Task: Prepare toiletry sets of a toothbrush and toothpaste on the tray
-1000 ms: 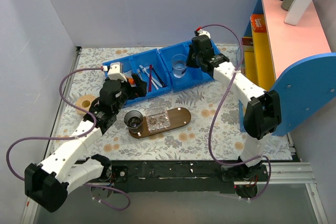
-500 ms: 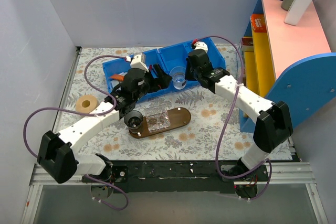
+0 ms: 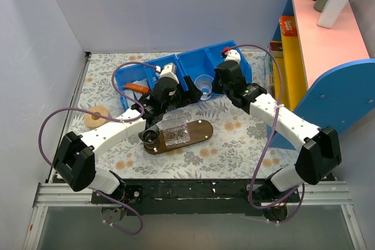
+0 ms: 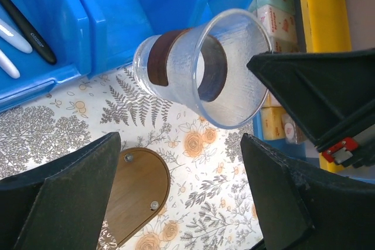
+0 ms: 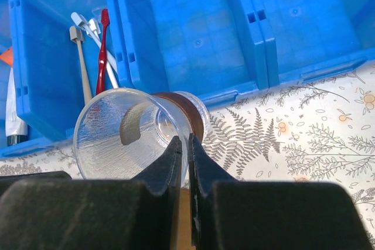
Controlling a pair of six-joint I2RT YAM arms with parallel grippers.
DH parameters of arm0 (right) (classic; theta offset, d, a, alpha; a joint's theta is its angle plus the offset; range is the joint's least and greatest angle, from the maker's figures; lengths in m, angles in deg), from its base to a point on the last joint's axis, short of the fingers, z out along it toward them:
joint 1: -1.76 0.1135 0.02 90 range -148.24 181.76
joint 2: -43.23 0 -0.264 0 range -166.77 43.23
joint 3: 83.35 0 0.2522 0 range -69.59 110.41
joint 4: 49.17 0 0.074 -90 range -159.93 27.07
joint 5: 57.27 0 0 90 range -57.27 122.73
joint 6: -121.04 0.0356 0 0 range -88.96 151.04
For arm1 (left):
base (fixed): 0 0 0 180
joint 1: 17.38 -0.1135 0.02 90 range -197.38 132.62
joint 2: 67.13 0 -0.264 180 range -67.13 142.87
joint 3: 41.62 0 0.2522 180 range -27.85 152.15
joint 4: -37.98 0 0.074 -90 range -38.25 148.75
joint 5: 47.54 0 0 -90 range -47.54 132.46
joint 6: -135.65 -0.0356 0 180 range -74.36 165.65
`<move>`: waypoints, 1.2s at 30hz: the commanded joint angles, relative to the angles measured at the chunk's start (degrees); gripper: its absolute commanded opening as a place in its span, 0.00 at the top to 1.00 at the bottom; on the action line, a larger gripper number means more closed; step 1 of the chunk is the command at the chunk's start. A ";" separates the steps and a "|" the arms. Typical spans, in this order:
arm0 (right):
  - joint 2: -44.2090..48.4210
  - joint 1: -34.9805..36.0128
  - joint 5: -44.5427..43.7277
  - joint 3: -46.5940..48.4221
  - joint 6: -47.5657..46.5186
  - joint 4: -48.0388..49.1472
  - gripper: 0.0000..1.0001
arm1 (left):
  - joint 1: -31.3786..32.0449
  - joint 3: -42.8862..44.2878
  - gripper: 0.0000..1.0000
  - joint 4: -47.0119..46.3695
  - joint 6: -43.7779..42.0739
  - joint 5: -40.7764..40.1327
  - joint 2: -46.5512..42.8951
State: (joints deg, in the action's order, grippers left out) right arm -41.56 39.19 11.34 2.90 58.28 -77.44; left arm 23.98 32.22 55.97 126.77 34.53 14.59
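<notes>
A clear plastic cup [image 3: 204,85] with a brown band hangs tilted over the front edge of the blue bins [image 3: 196,65]. My right gripper [image 5: 184,141] is shut on the rim of the cup [image 5: 117,133]. My left gripper [image 4: 179,141] is open close to the cup [image 4: 199,68] and touches nothing. The tray [image 3: 202,128], a dark wooden oval, lies on the table in front of both; its rounded end [image 4: 137,194] shows between my left fingers. A white toothbrush [image 5: 88,24] with pale-blue parts lies in a bin beside a red one [image 5: 104,51]. A white toothpaste tube [image 5: 12,109] shows partly at the left edge.
On the tray stand a dark cup [image 3: 150,134] and a clear crinkled packet [image 3: 176,134]. A tape roll [image 3: 94,115] lies at the left. A shelf unit [image 3: 328,45] with a yellow side and small boxes [image 4: 275,16] stands at the right. Purple cables loop off both arms.
My left arm swung right from the left bin to the cup, and its jaws narrowed slightly. My right gripper carried the cup from above the right bin toward the front and tilted it.
</notes>
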 commanded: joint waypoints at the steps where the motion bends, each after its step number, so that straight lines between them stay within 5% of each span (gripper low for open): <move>1: 4.37 0.71 -2.43 -1.03 1.23 7.47 0.99 | 0.38 2.50 0.17 -1.59 2.37 -1.21 -0.06; 8: 7.18 1.68 -3.05 -3.23 1.23 7.65 0.99 | 0.82 4.08 0.23 -2.21 3.25 -2.54 3.01; 22: 8.51 3.61 -4.72 -6.31 0.27 7.21 0.99 | 2.32 5.67 0.89 -2.12 2.55 -1.40 6.97; 26: 8.59 3.79 -3.40 -6.48 -0.35 6.33 0.99 | 2.58 6.72 1.00 -1.16 1.41 -1.04 8.11; 36: 10.26 3.88 2.12 -5.25 -3.77 0.88 0.61 | 3.11 8.74 1.00 0.69 -5.35 -0.43 9.17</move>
State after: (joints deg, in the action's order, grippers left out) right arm -34.29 43.36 10.44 -4.51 56.54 -77.74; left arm 26.34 37.79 58.16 125.22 32.41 24.82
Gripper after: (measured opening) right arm 0.357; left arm 0.055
